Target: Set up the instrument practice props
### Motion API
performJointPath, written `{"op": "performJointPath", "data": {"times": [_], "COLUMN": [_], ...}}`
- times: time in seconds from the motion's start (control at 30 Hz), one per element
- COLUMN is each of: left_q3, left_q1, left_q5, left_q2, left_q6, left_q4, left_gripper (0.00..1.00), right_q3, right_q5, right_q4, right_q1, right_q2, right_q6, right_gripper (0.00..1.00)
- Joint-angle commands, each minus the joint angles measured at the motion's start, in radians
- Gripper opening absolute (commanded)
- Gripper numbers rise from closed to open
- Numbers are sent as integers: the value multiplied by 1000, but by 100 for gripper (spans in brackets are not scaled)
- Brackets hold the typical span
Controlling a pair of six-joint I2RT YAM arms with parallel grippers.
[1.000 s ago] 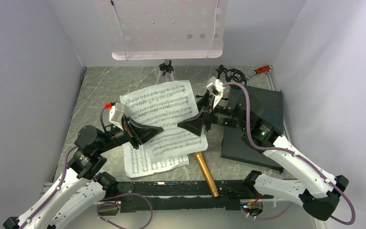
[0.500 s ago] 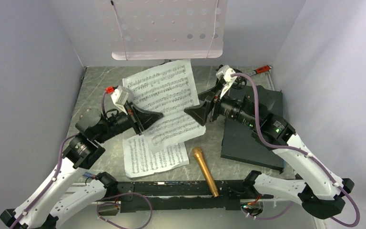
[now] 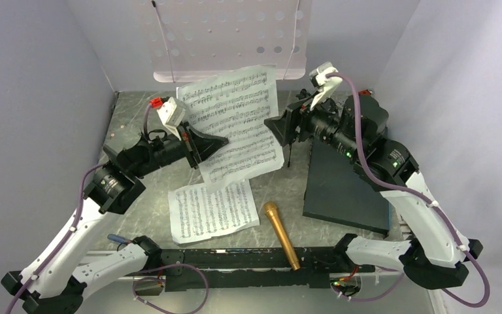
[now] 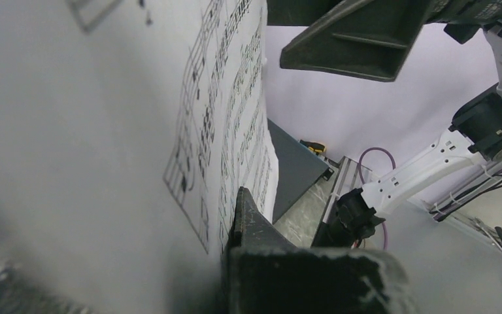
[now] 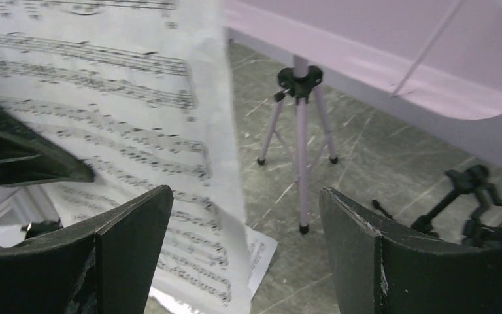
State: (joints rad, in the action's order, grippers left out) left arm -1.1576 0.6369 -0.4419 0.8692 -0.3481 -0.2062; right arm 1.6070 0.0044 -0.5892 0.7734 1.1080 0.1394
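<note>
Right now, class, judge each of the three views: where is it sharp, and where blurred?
Top external: even light, sharp throughout, staves on the lifted music sheet legible. Left wrist: that sheet sits too close, its near part a grey blur. Right wrist: its own fingers soft in front, legs of the music stand crisp.

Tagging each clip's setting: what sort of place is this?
Probably a lab robot cell, not a music room: plain pale walls box in a scratched grey tabletop, robot arms are mounted at its near edge, and the music stand and microphone look like staged props.
</note>
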Motion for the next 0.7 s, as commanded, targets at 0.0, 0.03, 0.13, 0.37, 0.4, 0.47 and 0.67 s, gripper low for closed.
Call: {"op": "performJointPath", "data": {"times": [0.0,0.03,0.13,0.37,0.4,0.47,0.67], "left_q3": [-93,-106,-151,-249,-266,-304,-439], "left_q1": [4,4,4,4,4,4,4], "left_q5": [-52,-53,-47,15,18,36,72], "left_q2": [42,50,74,145,157,182,257], "left_q6": [72,77,102,159,168,179,217], "left_q4": [-1,-2,-3,18,23,24,10], "left_gripper": [3,2,3,3,3,3,3], "right_q3": [97,117,176,236,255,286,369], "right_q5": [48,39,-24,-209,-221,-237,-265], "right_q4": [-44,-58,-87,-84,-88,-93,-63], "right_q1": [-50,-67,-140,-300,-309,-328,-355], "right_q2": [9,18,41,66,75,93,143], "right_q6": [-24,-24,-13,20,22,33,79], "right_gripper": [89,90,93,96,96,96,92]}}
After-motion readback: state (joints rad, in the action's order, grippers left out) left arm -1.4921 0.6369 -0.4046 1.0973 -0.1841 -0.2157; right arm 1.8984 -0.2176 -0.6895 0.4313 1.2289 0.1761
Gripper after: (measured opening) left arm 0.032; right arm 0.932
